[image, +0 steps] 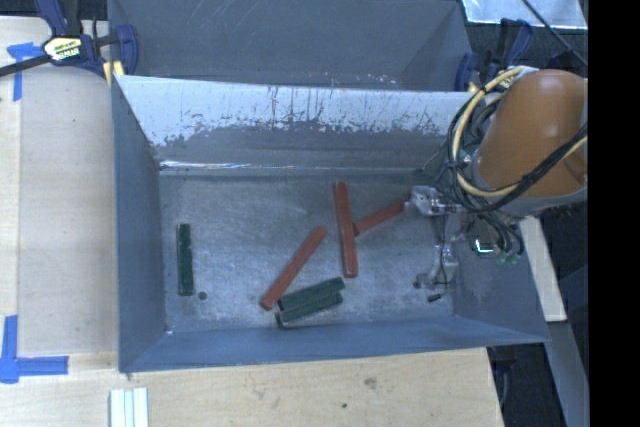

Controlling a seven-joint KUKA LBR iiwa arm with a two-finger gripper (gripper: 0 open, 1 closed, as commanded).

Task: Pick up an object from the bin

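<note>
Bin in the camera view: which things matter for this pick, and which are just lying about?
In play: gripper, over bare floor at the right; grey metal bin; short red-brown flat stick, nearest it, a possible pick.
Lying about: long red-brown stick pointing to the back wall; slanted red-brown stick; dark green ridged block; thin dark green stick, far left.

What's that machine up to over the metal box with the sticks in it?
A robot arm reaches into the grey bin from the right, meant to pick one thing out. Its gripper hangs low by the bin's right wall. Nearest to it is a short red stick, beside a long red stick and a slanted red stick. A green block lies at the front and a green stick at the left. Everything lies on the floor.
</note>
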